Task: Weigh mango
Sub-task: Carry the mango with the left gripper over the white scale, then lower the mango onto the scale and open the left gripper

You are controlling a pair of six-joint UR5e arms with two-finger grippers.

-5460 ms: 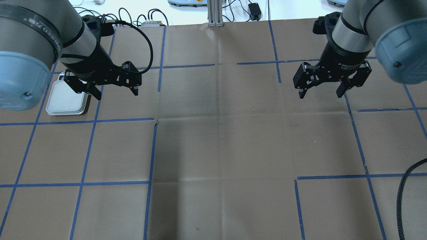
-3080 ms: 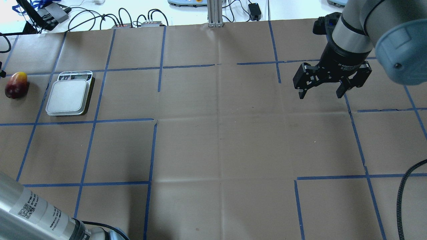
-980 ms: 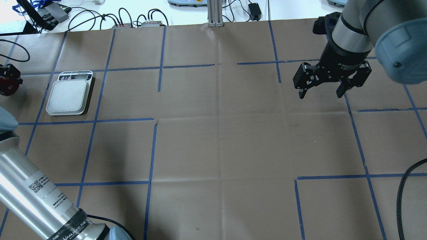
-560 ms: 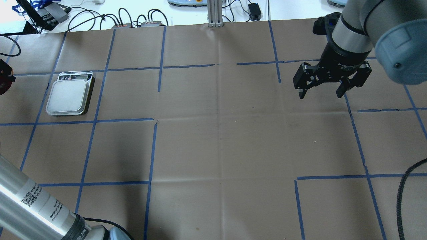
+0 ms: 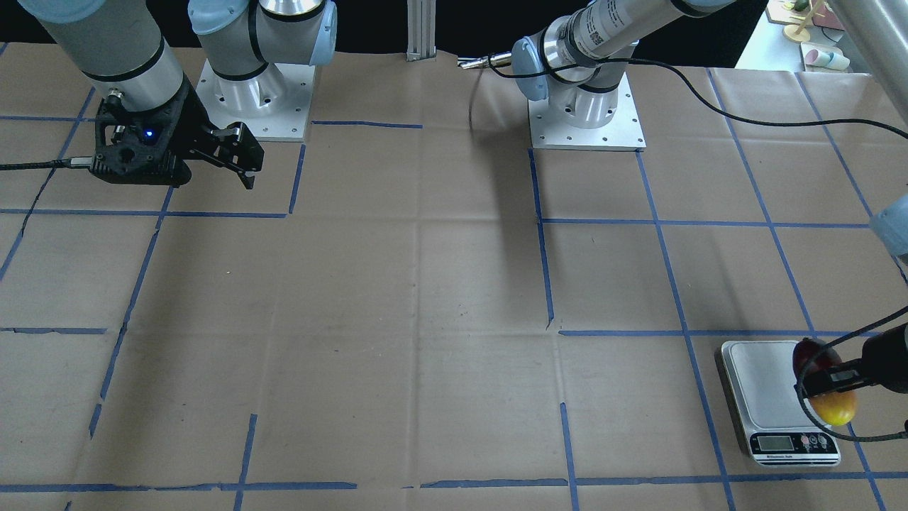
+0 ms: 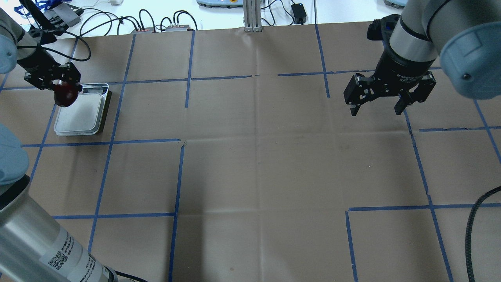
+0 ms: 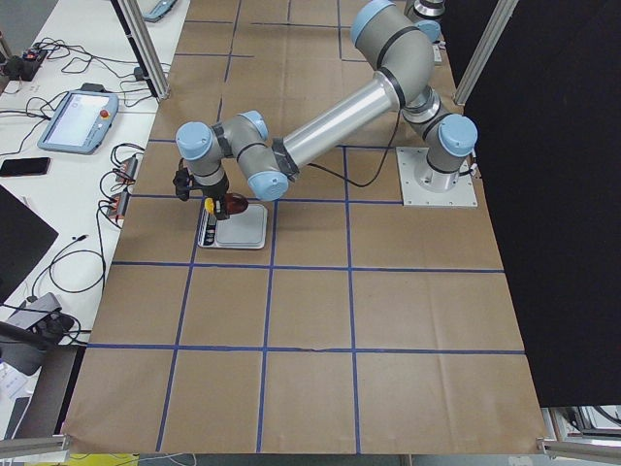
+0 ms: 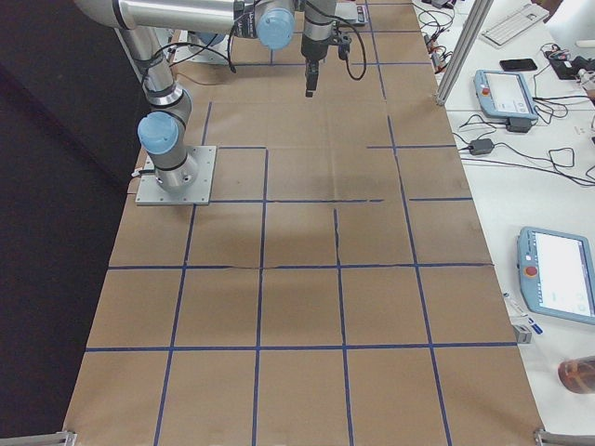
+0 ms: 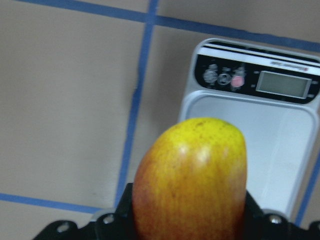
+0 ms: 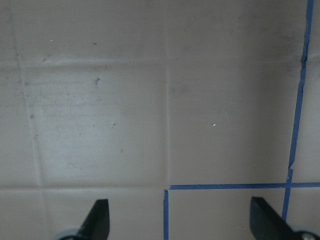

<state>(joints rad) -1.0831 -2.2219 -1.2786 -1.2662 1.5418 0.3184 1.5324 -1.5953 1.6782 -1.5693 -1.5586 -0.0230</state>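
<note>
The mango, dark red at one end and yellow at the other, hangs in my left gripper, which is shut on it. It is held above the far left edge of the scale, off the plate. In the left wrist view the mango's yellow end fills the front, with the scale's plate and display beyond it. The front view shows the mango over the scale's right edge. My right gripper is open and empty, hovering over the table far to the right.
Blue tape lines grid the brown paper table cover. Cables and small boxes lie along the far edge, and a metal post stands at the far middle. A black cable runs at the right front.
My left arm swung out to the far left, took hold of the mango lying left of the scale, and has carried it right to the scale's edge. The right arm has not moved.
</note>
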